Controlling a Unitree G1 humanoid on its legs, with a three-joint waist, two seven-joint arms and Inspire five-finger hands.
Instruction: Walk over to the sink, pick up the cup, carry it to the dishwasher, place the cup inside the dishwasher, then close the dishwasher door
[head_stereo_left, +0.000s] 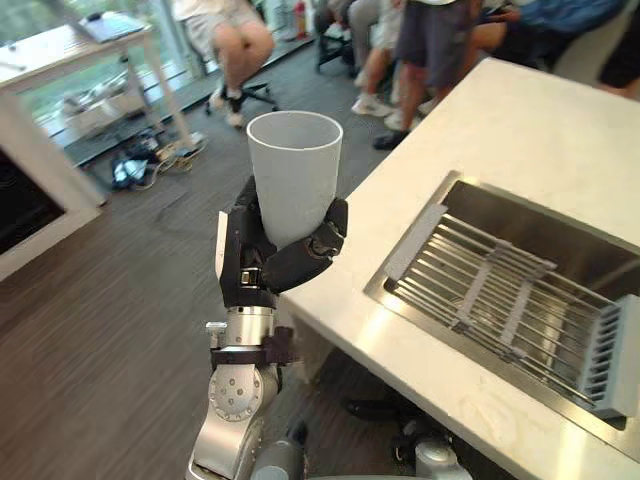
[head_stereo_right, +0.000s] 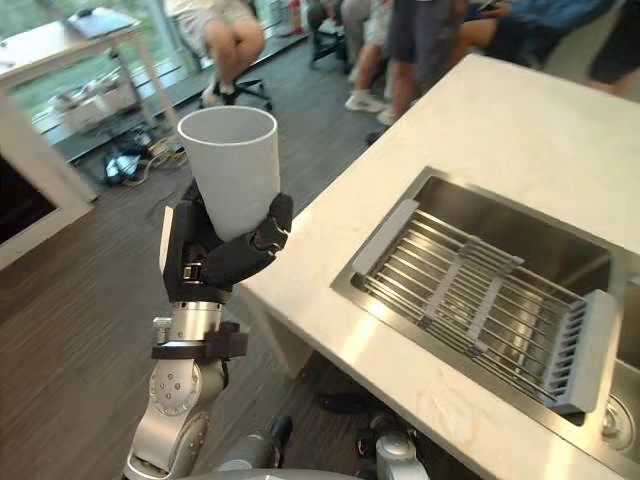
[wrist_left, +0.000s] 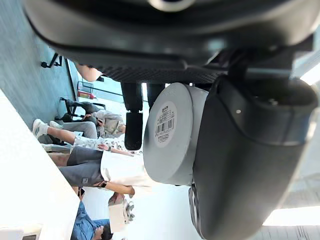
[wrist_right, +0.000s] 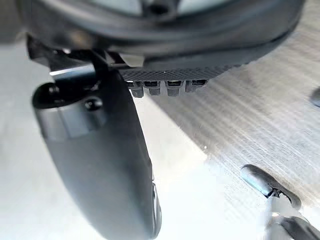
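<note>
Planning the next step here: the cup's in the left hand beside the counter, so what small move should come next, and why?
Probably turn away from the sink and start carrying the cup off, keeping it level. The left hand is curled round its lower half, the cup stands upright, and it is clear of the counter edge, so the pickup looks done.

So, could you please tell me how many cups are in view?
1. The white cup is upright in the left hand, held over the floor just off the corner of the counter, left of the sink. More could be hidden where the sink runs out of view.
</note>
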